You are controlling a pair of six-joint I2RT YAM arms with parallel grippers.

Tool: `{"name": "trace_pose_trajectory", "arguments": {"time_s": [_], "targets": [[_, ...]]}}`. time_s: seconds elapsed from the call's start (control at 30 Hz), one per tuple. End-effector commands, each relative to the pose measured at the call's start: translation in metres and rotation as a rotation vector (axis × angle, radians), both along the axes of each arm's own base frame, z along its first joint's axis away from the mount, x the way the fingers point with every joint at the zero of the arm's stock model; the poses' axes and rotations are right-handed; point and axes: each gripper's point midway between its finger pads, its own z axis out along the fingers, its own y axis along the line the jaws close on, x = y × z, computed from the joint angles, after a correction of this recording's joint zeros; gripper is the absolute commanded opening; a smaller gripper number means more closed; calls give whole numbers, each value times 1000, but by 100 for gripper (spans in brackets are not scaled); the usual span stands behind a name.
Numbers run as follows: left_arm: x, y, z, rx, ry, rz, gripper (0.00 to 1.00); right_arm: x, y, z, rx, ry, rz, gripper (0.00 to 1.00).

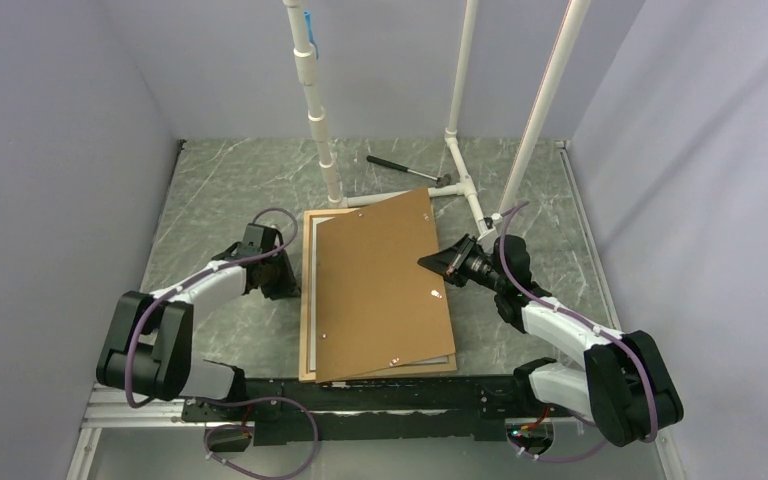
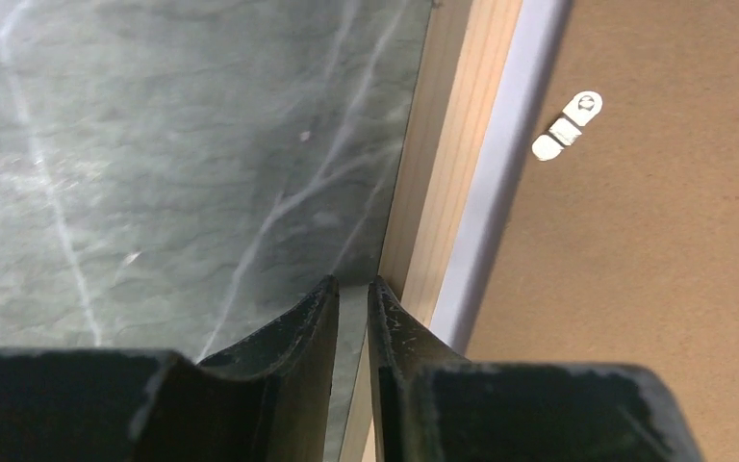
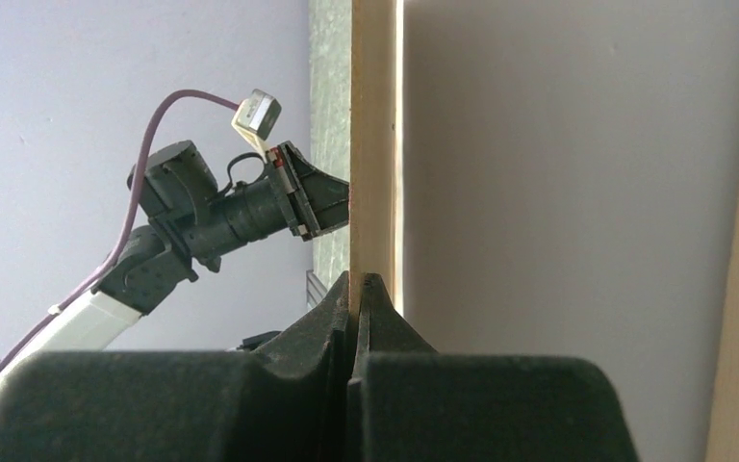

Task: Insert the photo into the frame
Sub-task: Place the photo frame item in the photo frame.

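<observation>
The backing board (image 2: 635, 289) hides most of the photo (image 2: 496, 192).

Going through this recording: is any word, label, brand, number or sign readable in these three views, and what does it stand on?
None: no text can be read in any view.
The brown backing board is plain, with only small metal turn clips on it.
The frame, the white pipes and the hammer show no marking.

Frame (image 2: 441, 164): thin light wood, lying flat. Photo (image 2: 498, 164): white back up, inside frame, mostly covered.
</observation>
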Motion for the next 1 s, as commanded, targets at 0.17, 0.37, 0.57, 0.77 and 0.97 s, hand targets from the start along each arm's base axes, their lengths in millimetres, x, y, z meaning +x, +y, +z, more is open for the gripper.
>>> {"name": "trace_pose_trajectory", "arguments": {"time_s": [0.17,0.37,0.57,0.77,0.97], "targets": [[-9,-16,-20,67,86,-82,24,10,0,31,9,-157,-14,0],[-11,-14,-22,78,94,-85,24,13,-2,33,-13,-189,-25,0],[-12,-14,-25,81,101,-90,24,22,-1,45,-22,-253,-25,0],[-12,-15,-26,81,108,-97,24,31,1,44,-36,-257,-26,0],[-12,-14,-28,88,116,-101,24,35,2,43,-33,-256,-29,0]]}}
